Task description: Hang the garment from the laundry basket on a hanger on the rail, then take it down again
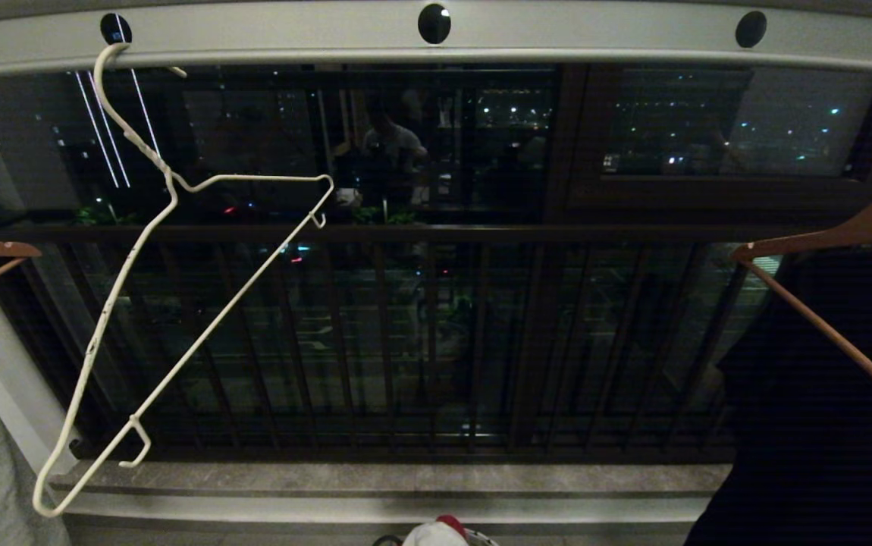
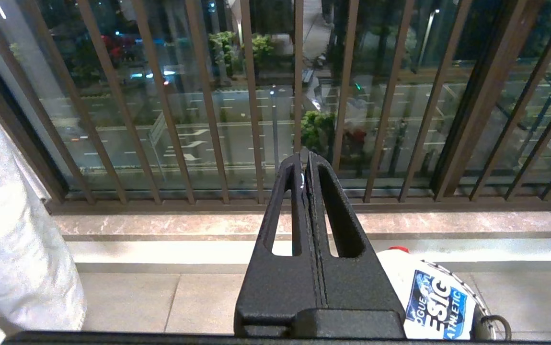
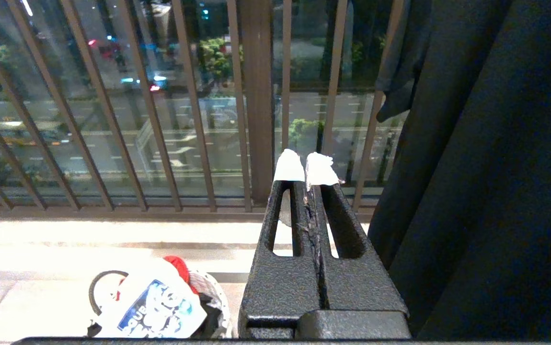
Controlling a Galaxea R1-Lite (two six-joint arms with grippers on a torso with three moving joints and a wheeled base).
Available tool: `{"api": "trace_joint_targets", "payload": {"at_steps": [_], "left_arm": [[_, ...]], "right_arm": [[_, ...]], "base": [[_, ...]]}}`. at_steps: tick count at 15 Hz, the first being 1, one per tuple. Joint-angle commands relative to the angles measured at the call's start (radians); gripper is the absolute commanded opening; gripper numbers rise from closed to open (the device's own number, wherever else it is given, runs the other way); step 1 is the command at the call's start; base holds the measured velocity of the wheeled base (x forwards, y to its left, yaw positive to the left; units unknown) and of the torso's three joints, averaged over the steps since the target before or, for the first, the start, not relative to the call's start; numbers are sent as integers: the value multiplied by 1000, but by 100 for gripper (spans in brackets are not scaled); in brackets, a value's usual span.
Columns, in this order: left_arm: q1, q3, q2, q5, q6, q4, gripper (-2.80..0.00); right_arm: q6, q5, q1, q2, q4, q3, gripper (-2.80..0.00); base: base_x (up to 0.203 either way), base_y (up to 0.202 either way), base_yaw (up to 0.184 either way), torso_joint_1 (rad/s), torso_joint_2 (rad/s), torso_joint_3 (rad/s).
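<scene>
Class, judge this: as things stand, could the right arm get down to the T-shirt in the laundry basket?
Probably yes. The T-shirt lies on top of the laundry basket, nothing above it. The right end effector, shut and empty, must open first; the black garment hangs aside.

laundry basket [image 1: 436, 537] mostly beyond the picture's edge

A: What colours show here?
B: A white hanger [image 1: 170, 303] flecked with dark chips, on a pale grey rail [image 1: 557, 34] with round dark holes.
A: And lower down?
B: A white shirt [image 2: 429, 297] with a blue panel and white lettering, beside red cloth [image 3: 178, 266]. Dark brown railing [image 2: 251, 120], black garment [image 3: 496, 167].
</scene>
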Motion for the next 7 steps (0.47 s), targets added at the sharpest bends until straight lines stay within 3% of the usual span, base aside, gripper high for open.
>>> {"api": "trace_joint_targets", "payload": {"at_steps": [1, 7], "left_arm": [[0, 0, 0, 0, 0, 0, -280], [0, 0, 0, 0, 0, 0, -280]], "right_arm": [[-2, 0, 1, 1, -1, 2, -280], [2, 0, 0, 1, 0, 2, -280]], "base": [[0, 0, 0, 0, 0, 0], [0, 0, 0, 0, 0, 0]]}}
